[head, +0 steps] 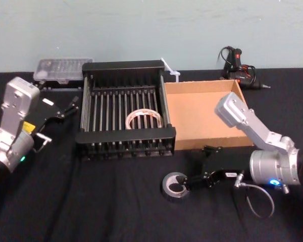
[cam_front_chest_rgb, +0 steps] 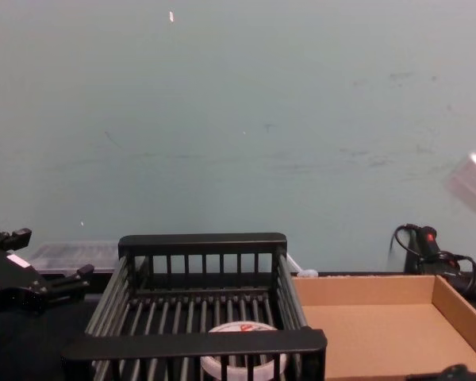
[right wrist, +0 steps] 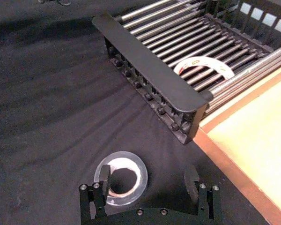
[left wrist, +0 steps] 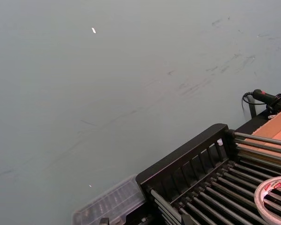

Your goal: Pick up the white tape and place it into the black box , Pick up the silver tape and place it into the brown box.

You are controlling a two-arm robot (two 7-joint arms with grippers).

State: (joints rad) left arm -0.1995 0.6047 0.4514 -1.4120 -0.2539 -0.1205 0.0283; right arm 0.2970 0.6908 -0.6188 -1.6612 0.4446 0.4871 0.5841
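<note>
Two tape rolls, two boxes and two grippers were on view. The white tape (head: 144,119) lay flat on the barred floor of the black box (head: 125,136), towards the near right corner, its whitish face with a small red mark turned up. The brown box (head: 204,118) stood just beside the black box on its right, their side walls close together, and nothing lay in it. The silver tape (head: 174,186) lay flat on the black cloth (head: 91,206) in front of the seam between the two boxes, apart from both. The right gripper (head: 186,182) was over this roll, its two fingers (right wrist: 104,176) spread wide apart: one sat over the roll's rim by the hole and the other stood outside the roll, and nothing lay between them yet; the outer finger did not touch the roll, but whether the one over the rim touched it could not be told. The left gripper (head: 69,107) hung to the left of the black box, off its side wall, with its two fingers also apart and nothing between them. At the back of the table were one clear plastic case (head: 59,69) behind the left gripper, one small white plastic piece (head: 170,68) by the black box's far right corner, and one black hand tool (head: 237,63) with a cable behind the brown box
</note>
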